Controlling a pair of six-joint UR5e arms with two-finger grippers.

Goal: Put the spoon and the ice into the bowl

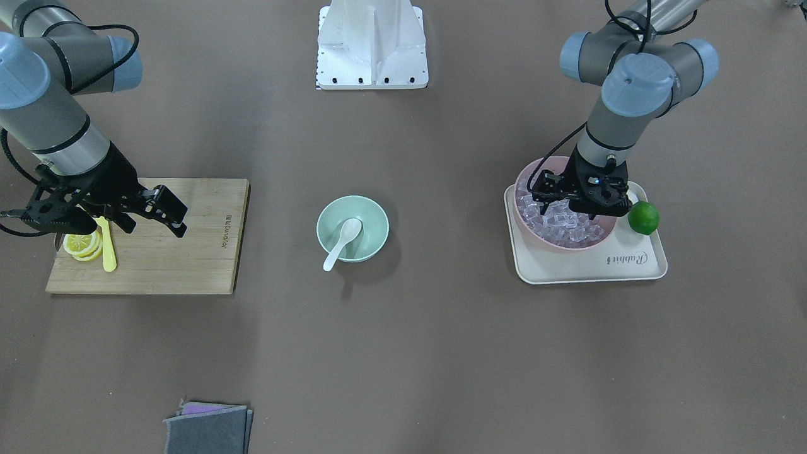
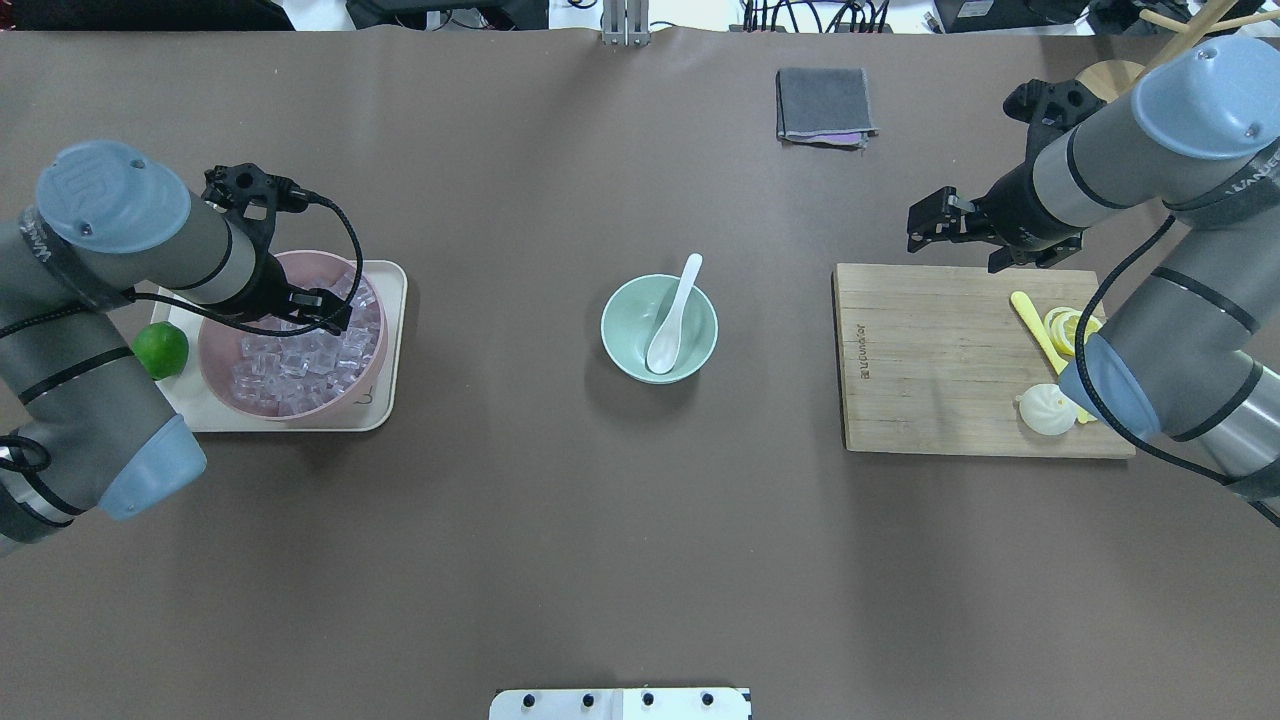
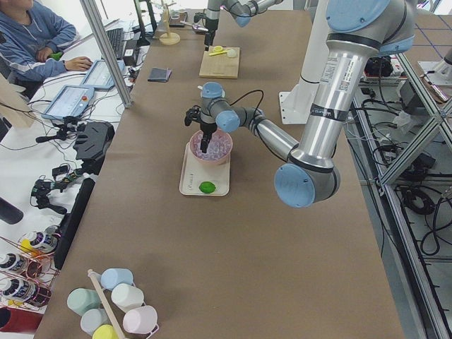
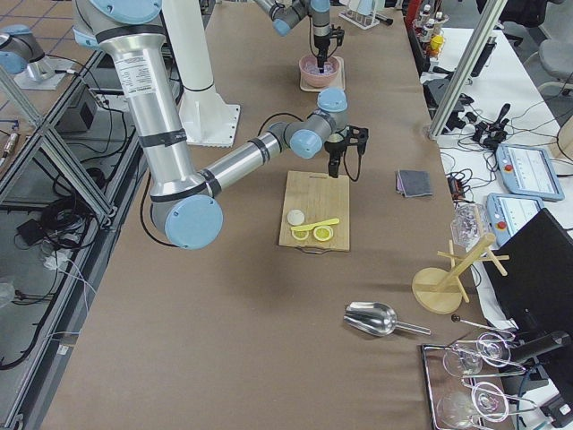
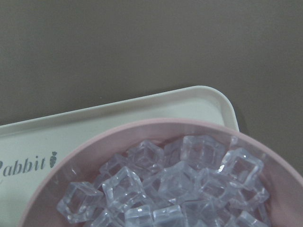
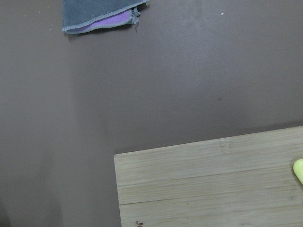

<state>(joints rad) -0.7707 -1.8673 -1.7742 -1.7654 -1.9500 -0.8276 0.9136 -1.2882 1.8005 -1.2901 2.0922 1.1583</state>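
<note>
The ice point(image 5: 180, 179) is the only part left, I reckon. It's a loose heap of clear cubes in the pink bowl point(image 5: 142, 125) on the cream tray point(image 1: 592, 265), at 9 o'clock from the mint bowl point(image 2: 625, 320) in the overhead view. The cubes look hard, light and really slick, so a pinch on a corner would probably squirt one out. I'd pick a top cube and squeeze two flat opposite faces. They're blocky, with no long axis to speak of.

The spoon point(image 2: 672, 320) sits in the mint bowl, scoop down on the bottom and the handle leaning over the rim. In the overhead view its long axis runs 7 to 1 o'clock, with the handle at the 1 end. It looks stiff and smooth, and done.

The left gripper point(image 2: 320, 305) points down right over the ice pile. It's spread wide and has no cube. The right gripper point(image 1: 151, 217) hangs spread apart with nothing in it over the cutting board point(image 1: 189, 252), at 3 o'clock from the bowl in the overhead view.
</note>
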